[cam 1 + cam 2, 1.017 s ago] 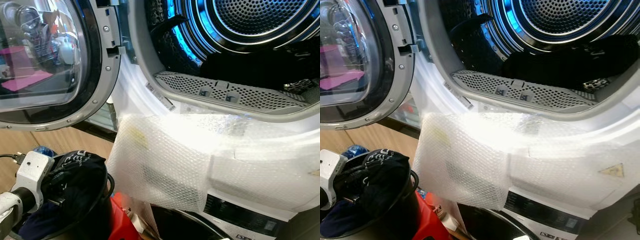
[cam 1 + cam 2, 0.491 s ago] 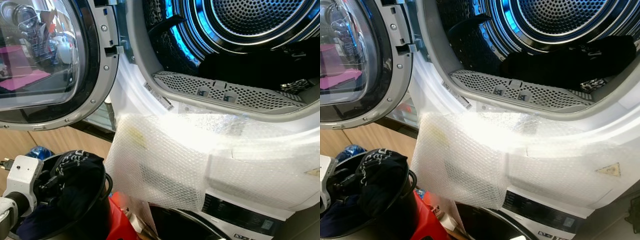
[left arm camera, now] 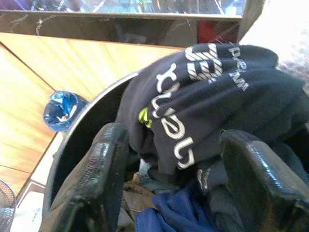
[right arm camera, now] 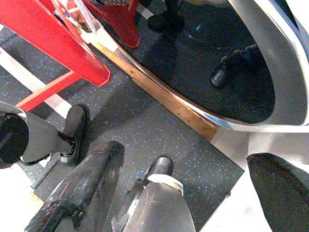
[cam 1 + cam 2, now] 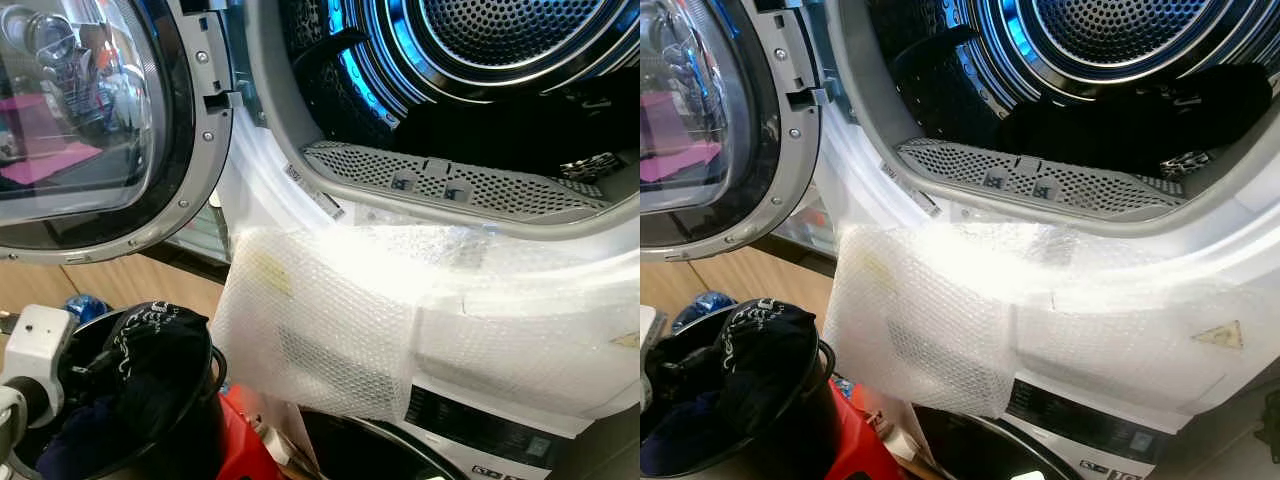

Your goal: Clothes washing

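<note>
**Words and signs on the clothes and the washer**

The dark shirt (image 3: 212,101) in the bucket (image 5: 205,400) has big white letters on it. They lie sideways and cannot be read for sure. A small line of white print beside them is too tiny to read.

The washer (image 5: 1200,300) has a yellow triangle warning sign (image 5: 1217,335) under the bubble wrap (image 5: 940,320). A white label (image 5: 315,192) on the door rim is too small to read.

Black garment (image 3: 203,111), white lettering
</note>
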Motion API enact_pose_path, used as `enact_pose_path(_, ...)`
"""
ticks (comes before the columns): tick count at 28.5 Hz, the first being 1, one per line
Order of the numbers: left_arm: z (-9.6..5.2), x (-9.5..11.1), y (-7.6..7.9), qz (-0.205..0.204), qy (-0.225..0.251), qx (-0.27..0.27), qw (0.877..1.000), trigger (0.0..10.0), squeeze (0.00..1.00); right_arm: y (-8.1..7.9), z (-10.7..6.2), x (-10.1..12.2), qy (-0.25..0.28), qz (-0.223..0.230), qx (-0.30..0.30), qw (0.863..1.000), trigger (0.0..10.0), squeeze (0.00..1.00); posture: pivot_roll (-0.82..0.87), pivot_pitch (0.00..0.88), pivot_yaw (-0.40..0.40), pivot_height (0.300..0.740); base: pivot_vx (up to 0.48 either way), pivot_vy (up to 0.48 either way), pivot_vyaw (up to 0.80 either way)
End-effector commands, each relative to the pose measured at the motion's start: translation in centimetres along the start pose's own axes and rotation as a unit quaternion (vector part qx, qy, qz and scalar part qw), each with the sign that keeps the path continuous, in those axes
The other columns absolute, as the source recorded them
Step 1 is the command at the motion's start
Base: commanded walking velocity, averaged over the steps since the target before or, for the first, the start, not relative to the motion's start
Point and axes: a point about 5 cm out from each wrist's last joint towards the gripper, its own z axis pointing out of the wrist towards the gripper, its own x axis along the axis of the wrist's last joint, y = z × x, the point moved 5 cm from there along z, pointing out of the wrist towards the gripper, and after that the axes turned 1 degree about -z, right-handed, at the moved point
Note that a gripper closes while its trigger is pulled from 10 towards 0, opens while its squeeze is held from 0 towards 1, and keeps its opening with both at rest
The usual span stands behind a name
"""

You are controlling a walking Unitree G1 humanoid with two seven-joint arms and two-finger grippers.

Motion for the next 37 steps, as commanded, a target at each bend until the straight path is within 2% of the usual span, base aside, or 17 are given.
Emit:
enact_pose_path(1, 0.1, -0.5, -0.2, -0.003, -0.017, 0.012, 1.000, 10.0, 1.00, 0.5, -0.1, -0.9, -0.013, -0.004, -0.004, 1.000, 10.0, 0.00, 0.13, 0.000, 0.082, 0.740, 0.000, 0.000, 0.00)
enact_pose_path(8, -0.6, -3.0, 0.0, 0.012, -0.081, -0.013, 0.997, 10.0, 1.00, 1.3, -0.1, -0.2, -0.006, 0.003, -0.014, 1.000, 10.0, 0.00, 0.12, 0.000, 0.082, 0.740, 0.000, 0.000, 0.00)
enact_pose_path(13, -1.6, -3.1, 1.4, 0.045, -0.098, -0.069, 0.992, 10.0, 1.00, 1.5, -0.1, -0.5, -0.009, 0.005, -0.017, 1.000, 10.0, 0.00, 0.14, 0.000, 0.081, 0.740, 0.000, 0.000, 0.00)
enact_pose_path(18, -2.7, -3.6, 1.1, 0.061, -0.114, -0.087, 0.988, 10.0, 1.00, 1.2, -0.1, -1.2, -0.018, 0.005, -0.014, 1.000, 10.0, 0.00, 0.15, 0.000, 0.078, 0.740, 0.000, 0.000, 0.00)
enact_pose_path(25, -3.0, -4.1, 1.9, 0.051, -0.128, -0.102, 0.985, 10.0, 1.00, 1.1, -0.1, -0.7, -0.012, 0.008, -0.014, 1.000, 10.0, 0.00, 0.14, 0.000, 0.085, 0.740, 0.000, 0.000, 0.00)
enact_pose_path(28, -3.2, -4.6, 1.9, 0.061, -0.138, -0.104, 0.983, 10.0, 1.00, 1.2, -0.1, -0.6, -0.010, 0.010, -0.016, 1.000, 10.0, 0.00, 0.14, 0.000, 0.086, 0.740, 0.000, 0.000, 0.00)
enact_pose_path(31, -2.9, -4.9, 2.1, 0.045, -0.137, -0.099, 0.984, 10.0, 1.00, 1.2, -0.1, -0.6, -0.008, 0.010, -0.016, 1.000, 10.0, 0.00, 0.14, 0.000, 0.084, 0.740, 0.000, 0.000, 0.00)
enact_pose_path(34, -2.5, -5.2, 3.3, 0.038, -0.142, -0.111, 0.983, 10.0, 1.00, 1.6, -0.1, -0.8, -0.011, 0.007, -0.018, 1.000, 10.0, 0.00, 0.14, 0.000, 0.080, 0.740, 0.000, 0.000, 0.00)
enact_pose_path(37, -2.6, -5.4, 3.0, 0.043, -0.152, -0.100, 0.982, 10.0, 1.00, 1.7, -0.1, -0.7, -0.011, 0.009, -0.020, 1.000, 10.0, 0.00, 0.14, 0.000, 0.083, 0.740, 0.000, 0.000, 0.00)
